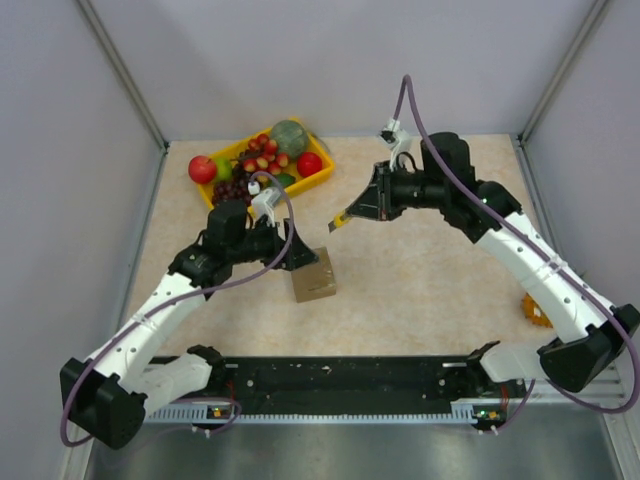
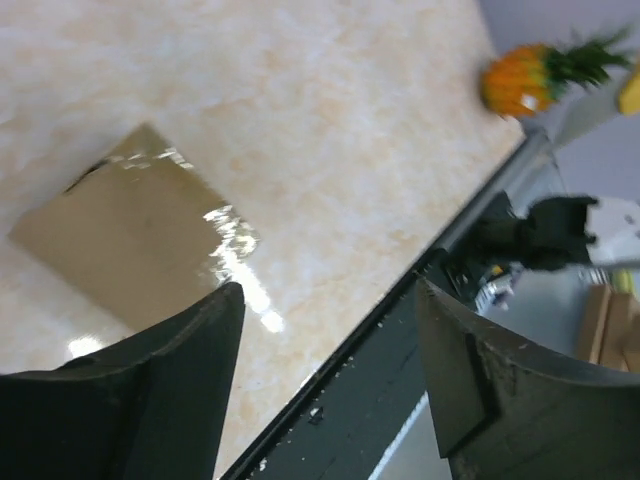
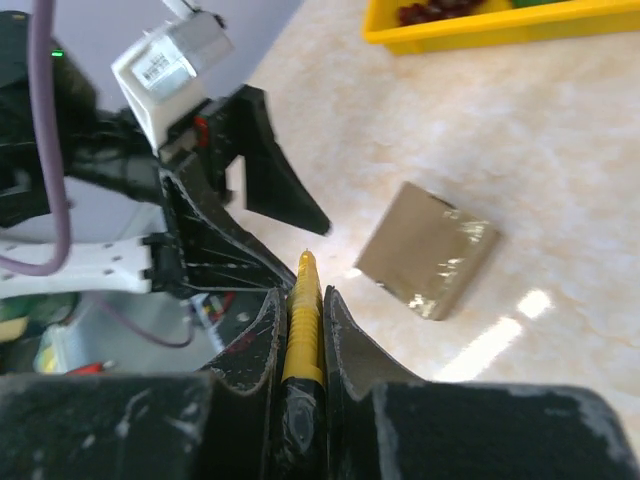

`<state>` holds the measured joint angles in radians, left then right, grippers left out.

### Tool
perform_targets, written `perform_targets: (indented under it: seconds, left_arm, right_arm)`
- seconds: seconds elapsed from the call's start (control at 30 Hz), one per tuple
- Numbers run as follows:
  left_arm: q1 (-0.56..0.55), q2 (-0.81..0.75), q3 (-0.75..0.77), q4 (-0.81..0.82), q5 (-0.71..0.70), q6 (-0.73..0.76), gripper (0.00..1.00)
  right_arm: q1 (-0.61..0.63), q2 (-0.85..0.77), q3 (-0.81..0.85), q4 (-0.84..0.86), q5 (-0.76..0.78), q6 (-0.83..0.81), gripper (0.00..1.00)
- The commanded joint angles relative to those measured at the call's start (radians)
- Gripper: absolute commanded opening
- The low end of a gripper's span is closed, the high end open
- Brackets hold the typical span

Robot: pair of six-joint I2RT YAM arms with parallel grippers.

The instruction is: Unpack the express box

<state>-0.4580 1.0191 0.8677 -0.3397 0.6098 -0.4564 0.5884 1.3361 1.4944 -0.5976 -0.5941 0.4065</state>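
The express box (image 1: 314,276) is a small flat brown cardboard box lying shut on the table, with glossy tape on its top. It also shows in the left wrist view (image 2: 130,235) and in the right wrist view (image 3: 425,250). My left gripper (image 1: 300,255) is open and empty, high above the box's far left edge; in its own view (image 2: 328,290) the box lies to the left of the fingers. My right gripper (image 1: 345,218) is shut on a slim yellow cutter (image 3: 303,320), tip pointing down-left, held in the air up and right of the box.
A yellow tray (image 1: 325,172) of fruit stands at the back left; its rim shows in the right wrist view (image 3: 500,25). A small toy pineapple (image 1: 537,310) lies by the right edge, also in the left wrist view (image 2: 520,80). Grey walls surround the table.
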Motion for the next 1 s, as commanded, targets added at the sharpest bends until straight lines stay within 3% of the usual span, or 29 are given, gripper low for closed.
perform_targets:
  seconds: [0.0,0.03,0.13,0.33,0.63,0.97]
  left_arm:
    - [0.004,0.015,-0.025,-0.093,-0.353,-0.111,0.77]
    - [0.004,0.025,-0.041,-0.082,-0.360,-0.131,0.79]
    - [0.004,0.079,-0.090,-0.052,-0.346,-0.220,0.84]
    - [0.005,0.232,-0.096,-0.105,-0.472,-0.304,0.83]
    - [0.005,0.314,-0.156,0.090,-0.398,-0.324,0.84]
    - [0.012,0.328,-0.159,0.142,-0.406,-0.317,0.90]
  right_arm:
    - [0.129,-0.054,-0.071,0.047,0.417,-0.075,0.00]
    - [0.164,-0.055,-0.112,0.059,0.557,-0.078,0.00]
    - [0.238,-0.057,-0.212,0.133,0.734,-0.035,0.00]
    - [0.301,-0.022,-0.344,0.268,0.904,0.094,0.00]
    - [0.369,0.077,-0.370,0.358,1.019,0.143,0.00]
    - [0.383,0.143,-0.441,0.488,1.059,0.144,0.00]
